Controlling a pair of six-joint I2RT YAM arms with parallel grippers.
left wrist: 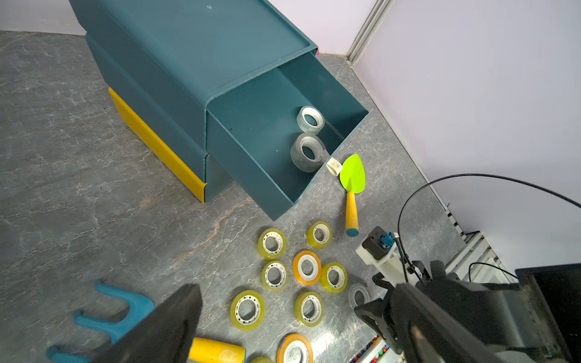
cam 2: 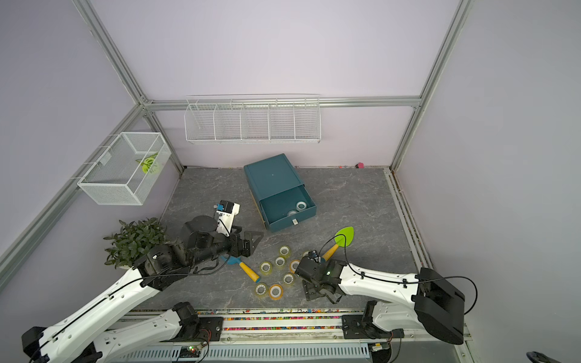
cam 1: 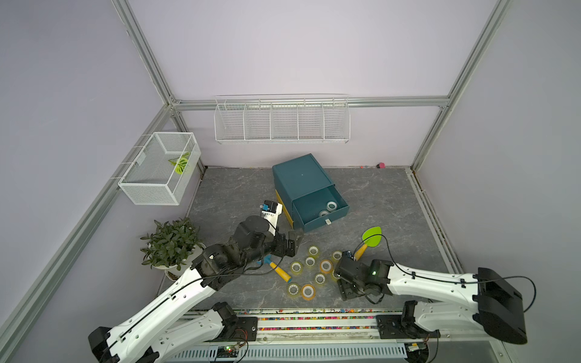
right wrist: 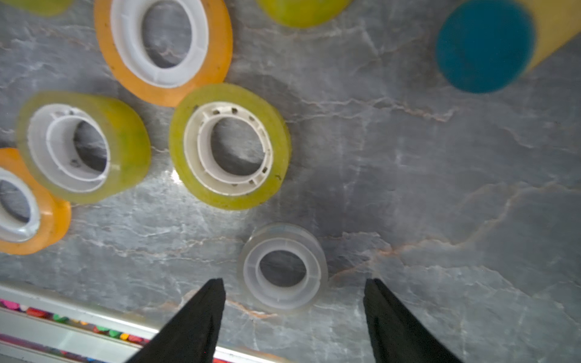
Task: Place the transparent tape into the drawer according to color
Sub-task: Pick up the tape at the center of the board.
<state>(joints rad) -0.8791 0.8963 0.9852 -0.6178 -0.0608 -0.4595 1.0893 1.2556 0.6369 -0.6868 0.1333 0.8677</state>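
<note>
Clear tape roll [right wrist: 284,267] lay on the bench [right wrist: 440,188], 3 o'clock of the other rolls [cam 1: 310,261]. Right fingers [right wrist: 201,320] hung apart over it, left fingers [left wrist: 169,323] gaped, both empty. Light, stiff, slick: outer-rim pinch looked safest.

**A:** Which colour is the drawer cabinet [cam 1: 298,176]?

**B:** It is dark teal. Only the strip low along its left side is yellow.

**A:** And the tapes?

**B:** All have white cores. Most are yellow-green rolls [left wrist: 272,243], and there are also orange rolls [left wrist: 307,267]. The clear rolls [left wrist: 310,119] in the open drawer look whitish, and so does the clear roll on the tabletop [right wrist: 284,267].

**A:** What pattern does the tabletop [cam 1: 226,195] have?

**B:** It is grey marble, with pale and rusty veins.

**A:** And the toys?

**B:** The trowel [left wrist: 352,174] has a lime-green blade, a yellow handle and a teal end. The rake [left wrist: 138,306] has a blue head and a yellow handle.

**A:** What about the rest?

**B:** The walls [cam 1: 283,47] are pale lilac, the wire baskets [cam 1: 281,124] are white and the plant [cam 1: 171,240] is dark green.
</note>
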